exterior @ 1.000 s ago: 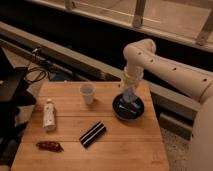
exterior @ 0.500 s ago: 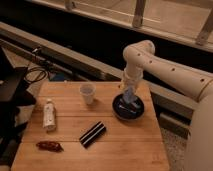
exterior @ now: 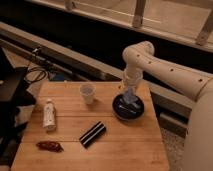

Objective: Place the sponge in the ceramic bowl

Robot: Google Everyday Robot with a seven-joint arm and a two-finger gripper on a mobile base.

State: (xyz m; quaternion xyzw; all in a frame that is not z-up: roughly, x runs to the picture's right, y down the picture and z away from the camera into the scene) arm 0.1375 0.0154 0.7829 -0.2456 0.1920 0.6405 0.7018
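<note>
The dark glossy ceramic bowl (exterior: 128, 108) sits on the right side of the wooden table (exterior: 120, 145). My gripper (exterior: 129, 93) hangs straight down from the white arm, directly over the bowl. It is shut on the blue-grey sponge (exterior: 130, 97), which hangs upright with its lower end reaching into the bowl. Pale marks show inside the bowl, below the sponge.
A small white cup (exterior: 87, 93) stands left of the bowl. A black block with white stripes (exterior: 93, 134) lies near the table's middle front. A white bottle (exterior: 48, 115) and a brown wrapped item (exterior: 49, 146) lie at the left. Dark equipment and cables stand off the table's left edge.
</note>
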